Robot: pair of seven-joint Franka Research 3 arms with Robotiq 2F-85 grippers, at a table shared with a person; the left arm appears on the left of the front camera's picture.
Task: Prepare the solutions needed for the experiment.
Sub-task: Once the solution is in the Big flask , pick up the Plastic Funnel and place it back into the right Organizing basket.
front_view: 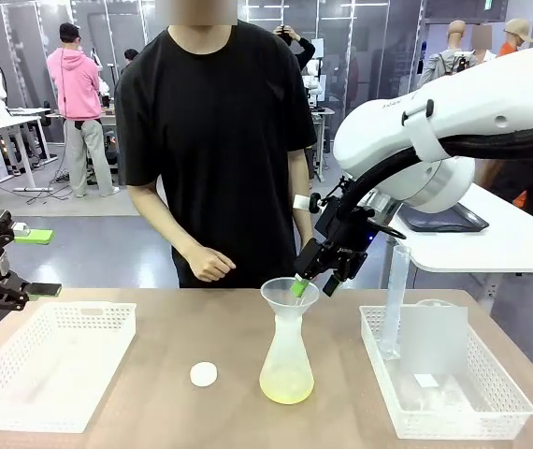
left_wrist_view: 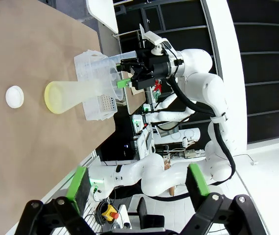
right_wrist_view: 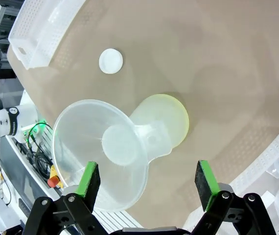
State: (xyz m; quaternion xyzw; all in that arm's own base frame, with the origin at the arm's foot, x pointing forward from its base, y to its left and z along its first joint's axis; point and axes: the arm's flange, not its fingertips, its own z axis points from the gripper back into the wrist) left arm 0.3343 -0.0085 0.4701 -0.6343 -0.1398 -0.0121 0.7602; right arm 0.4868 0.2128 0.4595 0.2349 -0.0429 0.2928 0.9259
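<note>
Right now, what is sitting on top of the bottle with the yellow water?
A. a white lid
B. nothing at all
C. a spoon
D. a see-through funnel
D: a clear funnel sits in the neck of the flask that holds the yellow liquid. The white cap lies apart on the table.

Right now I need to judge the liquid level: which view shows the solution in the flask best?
Front view: the flask is side-on, so the solution reads as a shallow yellow-green layer. The left wrist view shows it smaller, sideways; the right wrist view looks down, the funnel partly covering it.
</note>
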